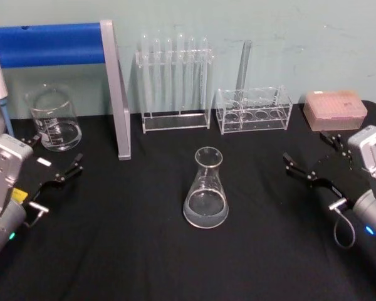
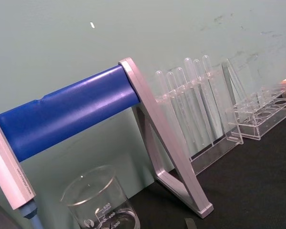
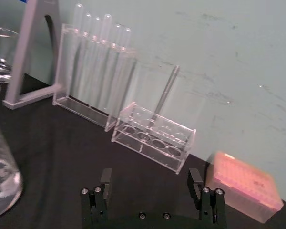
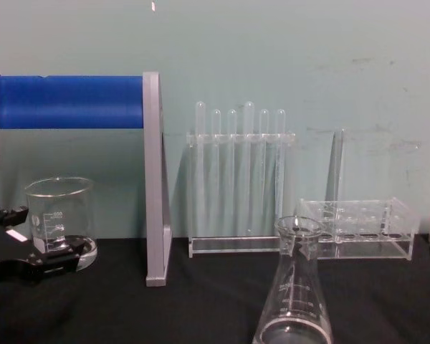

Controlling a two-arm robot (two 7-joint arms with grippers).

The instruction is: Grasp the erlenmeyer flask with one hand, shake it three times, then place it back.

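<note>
Two grippers flank the flask [image 1: 205,188], which stands upright on the black table [image 1: 144,257], touched by neither. The right gripper [image 1: 305,147] moves well above the table with its fingers spread wide and nothing between them. The flask is off to its left, well apart. The left gripper [image 1: 55,153] sits on the other side, fingers likewise parted and empty, with the flask well off to its right. Just beyond the left gripper's fingertips is a beaker [image 1: 53,119], and over that, a stand [image 1: 116,88] with a blue bar. Beyond the flask, farther from both grippers, a tall rack [image 1: 174,88] holds six test tubes. Beside it, ahead of the right gripper, a low rack [image 1: 254,113] carries one upright tube. A pink box [image 1: 335,110] lies just past the right gripper.
</note>
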